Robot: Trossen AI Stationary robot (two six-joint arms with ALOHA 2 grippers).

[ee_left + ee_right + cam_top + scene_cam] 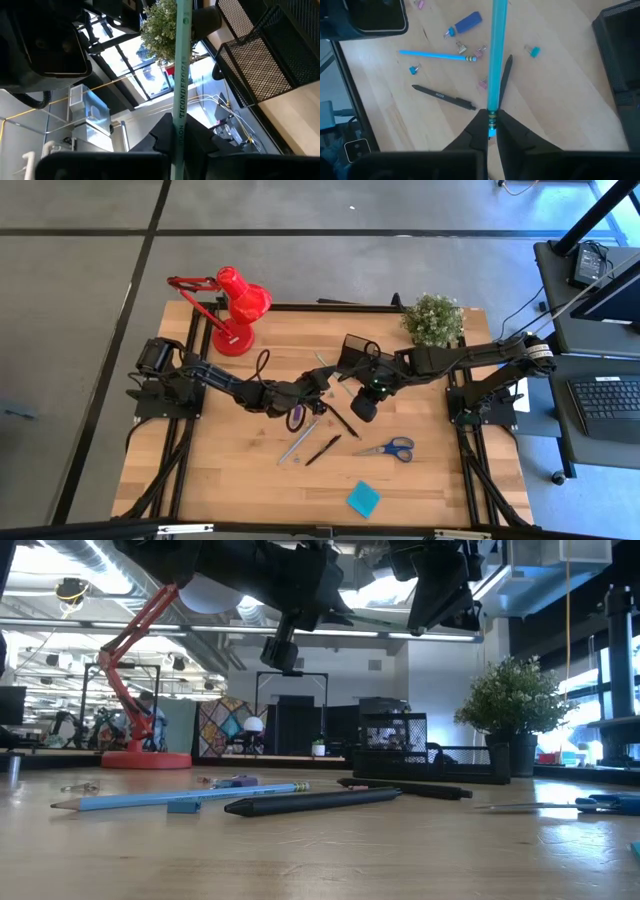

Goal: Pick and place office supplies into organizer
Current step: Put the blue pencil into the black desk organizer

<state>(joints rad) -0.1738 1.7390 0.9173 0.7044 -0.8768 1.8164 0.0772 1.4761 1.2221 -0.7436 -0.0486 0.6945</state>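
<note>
- Near: we list sticky-note pad [363, 498], scissors [389, 448], black pen [323, 450], loose pencil [298, 440].
- Mid-table: we find left gripper [178, 142] clamping a green pencil [181, 75]; right gripper [491, 131] clamping the same pencil [497, 55].
- Far: organizer [356, 355], right of centre.

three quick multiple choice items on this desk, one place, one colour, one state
1. The sticky pad lies: A at the centre of the table; B near a table edge; C off the table.
2. The lamp is: A red; B white; C yellow.
3. The right arm's fingers are: A wide open; B shut on nothing; C shut on a pencil.
Key: B, it sits on bare wood close to the edge; A, shade and base are red; C, the pencil is pinched between them.
</note>
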